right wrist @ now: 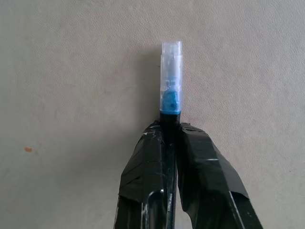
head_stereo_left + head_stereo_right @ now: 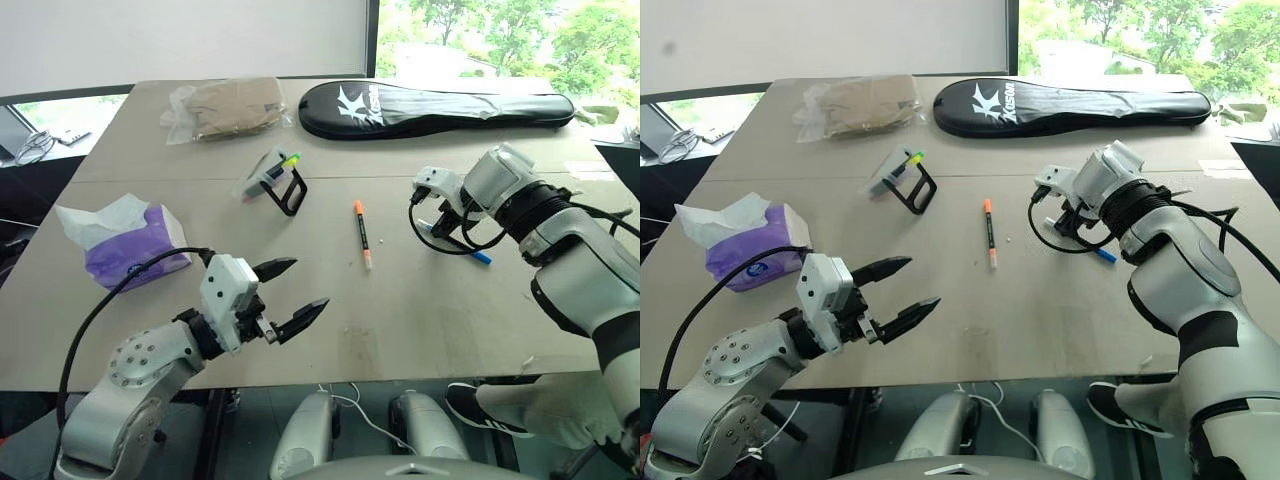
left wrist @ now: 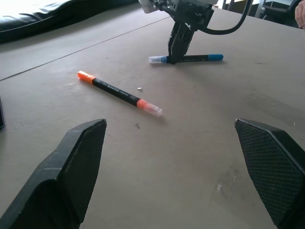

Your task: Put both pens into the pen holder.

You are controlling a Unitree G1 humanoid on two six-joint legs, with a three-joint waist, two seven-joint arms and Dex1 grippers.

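The blue-capped pen [image 3: 190,58] lies flat on the table to the right of centre, and my right gripper [image 1: 167,128] points steeply down and is shut on its black barrel; the clear end sticks out past the fingertips. The orange pen [image 2: 361,234] lies loose in the middle of the table. The pen holder [image 2: 270,178], clear with a black wire frame, rests tilted further back and to the left, with a yellow-green highlighter in it. My left gripper [image 2: 305,285] hovers open near the front edge, with nothing between its fingers.
A purple tissue box [image 2: 135,250] stands at the left, close to my left arm. At the far side of the table [image 2: 420,320] lie a black racket bag [image 2: 430,105] and a clear bag of brown material [image 2: 225,108].
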